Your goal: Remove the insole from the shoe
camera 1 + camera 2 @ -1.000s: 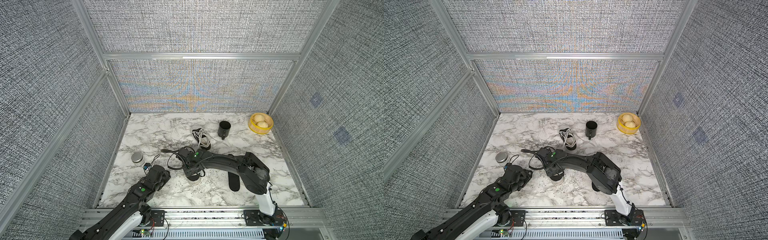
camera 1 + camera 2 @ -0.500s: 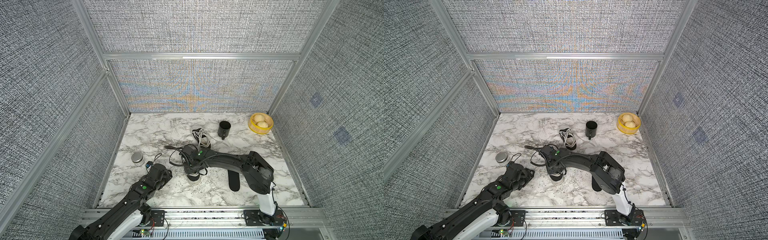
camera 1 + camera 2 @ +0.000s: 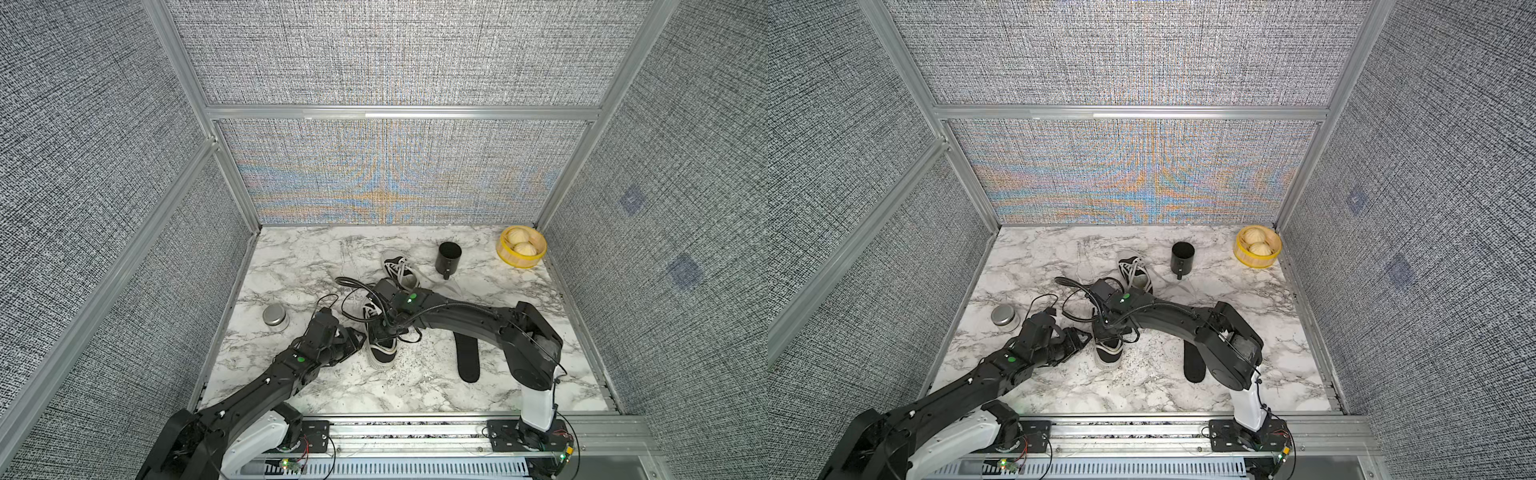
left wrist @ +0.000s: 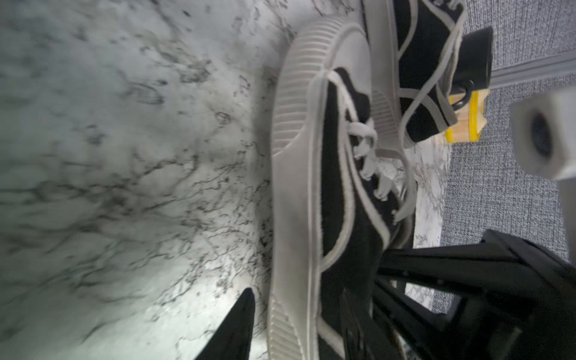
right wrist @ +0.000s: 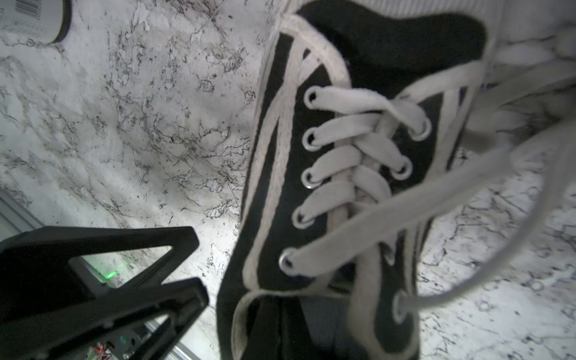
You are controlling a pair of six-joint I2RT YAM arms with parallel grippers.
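**Right claw** (image 3: 385,332): closed, positioned inside the opening of the near shoe (image 3: 382,359), behind the laces. The pads are hidden by the shoe and the wrist in every view. What they pinch, if anything, cannot be determined.

**Left claw** (image 5: 199,266): jaws apart. In the right wrist view both fingertips (image 5: 187,238) point at the shoe's side, just beside the sidewall; contact cannot be confirmed. In both top views this claw sits low over the bench (image 3: 332,257), on the side of the shoe that faces the left wall.

**Shoe:** black canvas, white laces, white rubber sole. It stands on its sole in the front-left part of the bench, heel toward the front rail. The right forearm crosses above it.

**Black insole** (image 3: 467,361): flat on the bench, apart from the shoe on its right, with one end under the right arm.

**Second shoe** (image 3: 399,270): farther back, just behind the right wrist, laces trailing.

**Black mug** (image 3: 449,257): upright, beside the second shoe.

**Yellow-rimmed basket** (image 3: 519,264): back right corner, with two pale buns inside.

**Metal tin** (image 3: 274,316): near the bench's left edge.
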